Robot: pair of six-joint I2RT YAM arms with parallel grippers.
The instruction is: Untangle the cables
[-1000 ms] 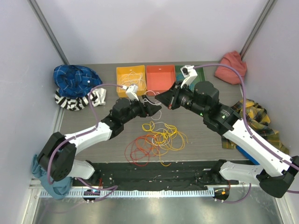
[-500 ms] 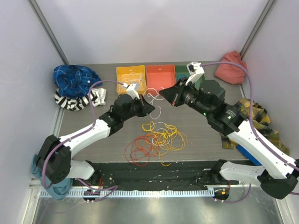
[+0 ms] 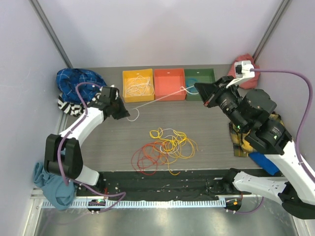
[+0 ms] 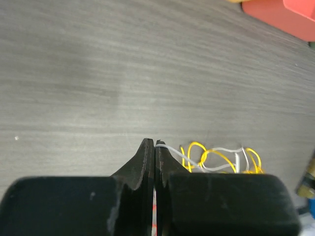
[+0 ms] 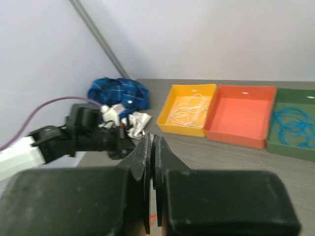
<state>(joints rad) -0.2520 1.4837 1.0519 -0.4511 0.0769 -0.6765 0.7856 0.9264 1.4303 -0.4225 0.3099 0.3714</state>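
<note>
Left gripper (image 3: pixel 126 113), far left of the table (image 3: pixel 98 142): jaws pinched flat together on one end of the white cable (image 3: pixel 157 100). The left wrist view shows a white strand leaving the closed tips (image 4: pixel 151 145). A short hooked tail hangs past the grip.

- The white cable runs nearly straight, up and to the right, in front of the yellow bin (image 3: pixel 124 86) and the orange bin (image 3: pixel 169 83). It looks lifted clear of the table, with a small kink near its right end.
- The remaining cables (image 3: pixel 165 145) lie on the table below that span, well apart from it. Yellow loops are on the right of the heap and red and orange loops on the left, all overlapping. I cannot tell whether another white strand is left in the heap.
- The yellow bin holds white coils, so it is probably where this strand goes.

Right gripper (image 3: pixel 199 89), in front of the green bin (image 3: pixel 199 72): jaws closed, pinching the other end of the white cable.

Judgement on the step: the strand is drawn out between both arms and appears free of the heap.

- Keep both pinches firm, because the wire is thin and may slip.
- Avoid more outward pull, since the line looks taut already.
- Bring the two ends together over the yellow bin, keeping the slack above the bin walls.
- Release one end first so the strand drops inside rather than draping over a rim or falling onto the heap.
</note>
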